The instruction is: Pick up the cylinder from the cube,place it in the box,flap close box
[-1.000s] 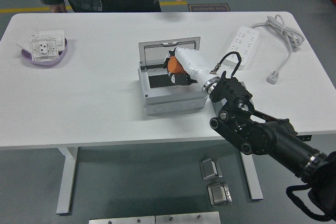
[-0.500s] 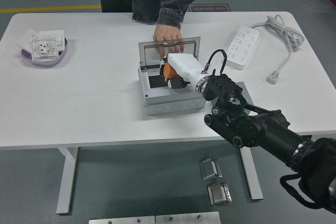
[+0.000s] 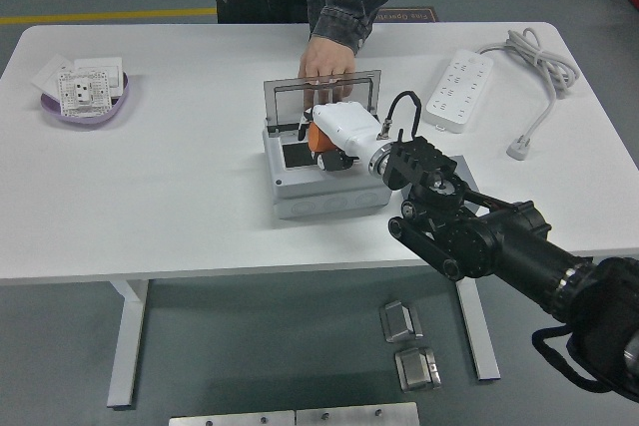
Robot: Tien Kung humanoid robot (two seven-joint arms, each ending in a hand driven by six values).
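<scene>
A grey box (image 3: pixel 319 187) sits mid-table with its clear lid (image 3: pixel 321 92) standing open at the back. My right hand (image 3: pixel 334 137), white-shelled, reaches into the box's open inside and is shut on an orange cylinder (image 3: pixel 314 134). A person's hand (image 3: pixel 326 69) rests on the top edge of the lid. A grey cube shows partly under my right arm, just right of the box; the hand hides much of the box's inside. My left arm does not show.
A purple dish (image 3: pixel 85 107) with white socket plates sits at the far left. A white power strip (image 3: pixel 459 89) with its cable (image 3: pixel 539 67) lies at the back right. The person stands at the far edge.
The person stepped in and put a hand on the lid. My right hand moved a little left and down into the box with the orange cylinder.
</scene>
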